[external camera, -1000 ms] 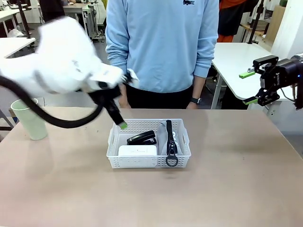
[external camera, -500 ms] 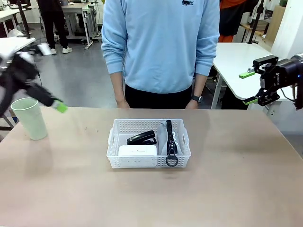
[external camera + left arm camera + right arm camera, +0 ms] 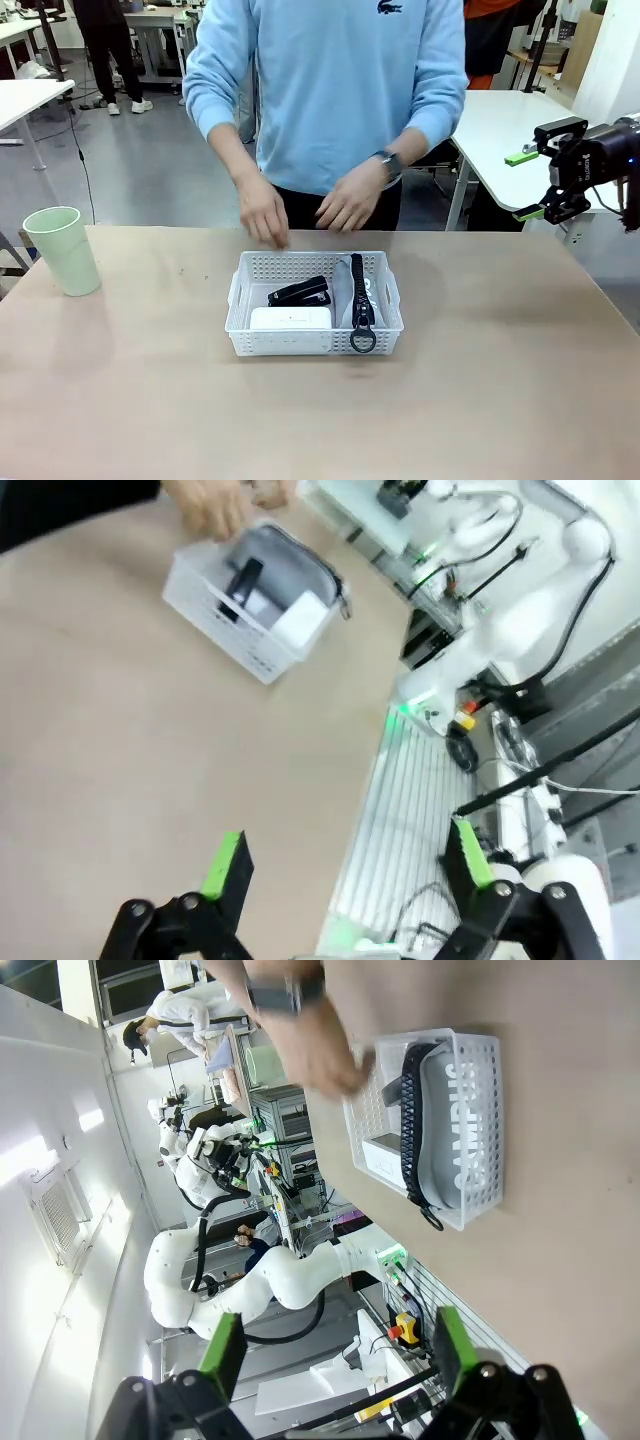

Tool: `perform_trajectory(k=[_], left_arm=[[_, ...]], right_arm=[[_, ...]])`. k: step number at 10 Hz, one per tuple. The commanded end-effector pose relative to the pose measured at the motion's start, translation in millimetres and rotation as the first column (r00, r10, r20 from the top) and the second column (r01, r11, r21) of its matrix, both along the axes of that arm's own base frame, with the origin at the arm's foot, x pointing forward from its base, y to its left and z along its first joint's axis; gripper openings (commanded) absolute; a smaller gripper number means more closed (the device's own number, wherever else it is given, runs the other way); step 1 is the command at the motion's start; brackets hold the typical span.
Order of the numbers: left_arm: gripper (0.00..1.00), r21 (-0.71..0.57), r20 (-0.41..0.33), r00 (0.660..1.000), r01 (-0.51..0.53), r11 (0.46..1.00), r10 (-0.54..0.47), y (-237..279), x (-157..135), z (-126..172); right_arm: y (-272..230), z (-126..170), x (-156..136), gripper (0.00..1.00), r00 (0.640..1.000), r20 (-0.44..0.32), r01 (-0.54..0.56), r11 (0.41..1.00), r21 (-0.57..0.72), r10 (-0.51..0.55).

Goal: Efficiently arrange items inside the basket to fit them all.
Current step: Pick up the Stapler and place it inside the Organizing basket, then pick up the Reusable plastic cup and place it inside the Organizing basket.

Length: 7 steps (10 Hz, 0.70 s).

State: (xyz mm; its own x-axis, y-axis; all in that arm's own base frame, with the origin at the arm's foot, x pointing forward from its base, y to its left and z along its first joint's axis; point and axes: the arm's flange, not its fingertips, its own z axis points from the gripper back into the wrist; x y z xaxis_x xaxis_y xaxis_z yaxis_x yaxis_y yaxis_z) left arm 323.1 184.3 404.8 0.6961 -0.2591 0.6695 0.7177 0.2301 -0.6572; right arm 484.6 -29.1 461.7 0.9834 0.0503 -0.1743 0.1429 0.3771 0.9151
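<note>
So, the white basket (image 3: 300,262) sits in the middle of the counter (image 3: 480,380), nearer the person's side. Three things are already in it. The white box (image 3: 290,318) is at the front left. The small black stapler (image 3: 300,292) lies just behind the box. The grey zip pouch (image 3: 460,1150) stands on its edge along the right side, with its black strap (image 3: 360,290) hanging over the front. The pale green cup (image 3: 62,250) is not in yet. It stands alone near the left edge of the counter, well apart from the basket, so I think it is the one job left. The person's hands (image 3: 265,212) hover just above the basket's far rim. The right gripper (image 3: 525,185) is open and empty, up high off the right side, far from the basket. The left gripper (image 3: 346,858) is open and empty too, with the basket far ahead of it.
</note>
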Motion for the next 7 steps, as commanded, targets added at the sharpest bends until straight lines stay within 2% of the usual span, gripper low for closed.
perform_trajectory(k=[1, 2, 7], left_arm=[[1.0, -0.102, 0.09, 0.995, 0.057, 0.993, -0.048, 16.2, 4.1, -18.4], [1.0, 0.0, 0.0, 1.0, 0.0, 1.0, 0.0, 0.0, 0.0, 0.0], [1.0, 0.0, 0.0, 1.0, 0.0, 1.0, 0.0, 0.0, 0.0, 0.0]], right_arm=[[-0.5, 2.7, -0.8, 1.0, 1.0, 0.003, -0.01, 1.0, -0.009, 0.01], [-0.5, 2.7, -0.8, 1.0, 1.0, 0.003, -0.01, 1.0, -0.009, 0.01], [-0.5, 2.7, -0.8, 1.0, 1.0, 0.003, -0.01, 1.0, -0.009, 0.01]])
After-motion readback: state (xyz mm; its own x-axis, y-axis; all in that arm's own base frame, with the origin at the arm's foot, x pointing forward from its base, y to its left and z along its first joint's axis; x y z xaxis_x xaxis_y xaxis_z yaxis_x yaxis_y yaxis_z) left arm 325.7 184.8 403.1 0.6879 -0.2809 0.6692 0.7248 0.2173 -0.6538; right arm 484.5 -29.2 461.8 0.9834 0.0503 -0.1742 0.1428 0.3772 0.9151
